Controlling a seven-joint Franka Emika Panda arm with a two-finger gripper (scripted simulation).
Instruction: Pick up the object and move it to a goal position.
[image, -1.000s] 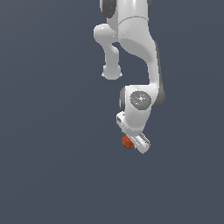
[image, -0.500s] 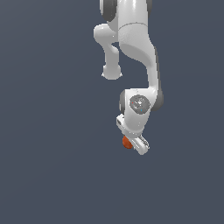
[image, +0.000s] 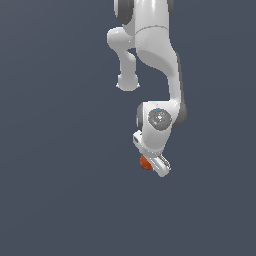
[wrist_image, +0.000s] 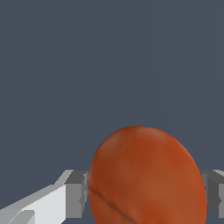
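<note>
Two fingers (wrist_image: 76, 192) of the gripper (wrist_image: 146, 192) are pressing on the sphere (wrist_image: 146, 177) from both sides, so the gripper is grasping it. In the exterior view, the sphere (image: 145, 162) is showing only partly, on the left of the gripper (image: 156, 164), at the low end of the white arm (image: 160, 60). A plain dark grey background (image: 60, 150) is filling everything around them.

White arm reaches downward, sphere (image: 150, 164) clamped at its tip
</note>
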